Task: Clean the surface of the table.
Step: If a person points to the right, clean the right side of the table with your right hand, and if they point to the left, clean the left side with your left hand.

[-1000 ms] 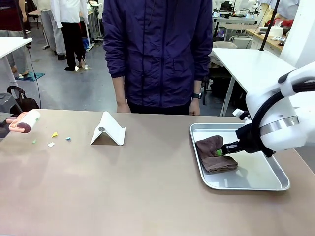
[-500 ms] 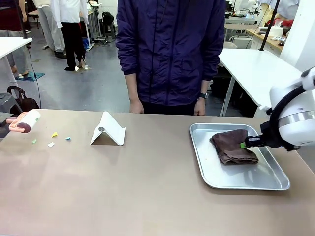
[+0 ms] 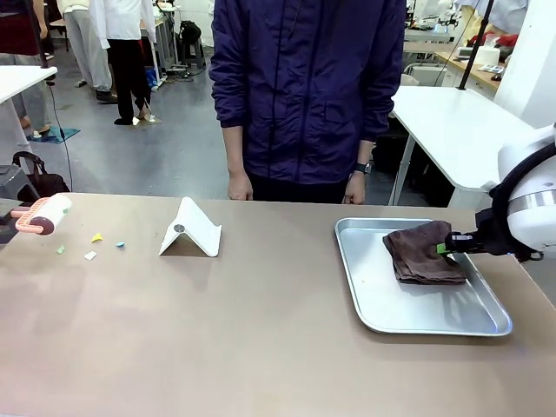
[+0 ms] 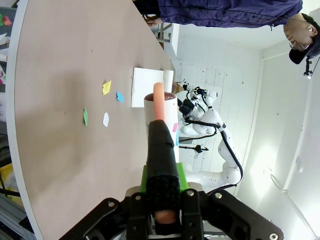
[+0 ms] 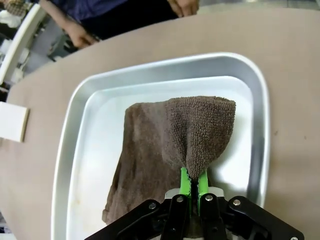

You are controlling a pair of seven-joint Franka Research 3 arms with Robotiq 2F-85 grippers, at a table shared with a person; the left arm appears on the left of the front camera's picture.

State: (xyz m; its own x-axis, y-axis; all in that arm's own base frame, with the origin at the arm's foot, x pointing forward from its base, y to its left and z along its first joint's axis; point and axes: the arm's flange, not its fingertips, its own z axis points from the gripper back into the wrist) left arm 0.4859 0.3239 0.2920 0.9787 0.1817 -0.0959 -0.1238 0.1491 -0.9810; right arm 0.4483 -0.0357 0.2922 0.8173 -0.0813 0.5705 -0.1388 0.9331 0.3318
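The taupe-brown table (image 3: 261, 330) carries a few small paper scraps (image 3: 96, 237) near its far left. Over that left edge hangs a lint roller (image 3: 42, 215) with a pink handle and white roll. In the left wrist view my left gripper (image 4: 163, 182) is shut on the roller (image 4: 160, 107), which points at the scraps (image 4: 106, 87). At the right, my right gripper (image 3: 445, 247) is shut on a corner of a brown cloth (image 3: 417, 254) lying in the metal tray (image 3: 408, 320). The right wrist view shows the cloth (image 5: 160, 150) pinched between the green pads of the right gripper (image 5: 194, 181).
A white folded stand (image 3: 191, 229) sits left of centre on the table. A person in a dark blue jacket (image 3: 304, 87) stands at the far edge, hands hanging at the table's rim. White-topped tables stand behind on the right.
My right gripper has dragged the cloth rightward and toward the far side within the tray. The person has stepped a little to the right. The roller has stayed put.
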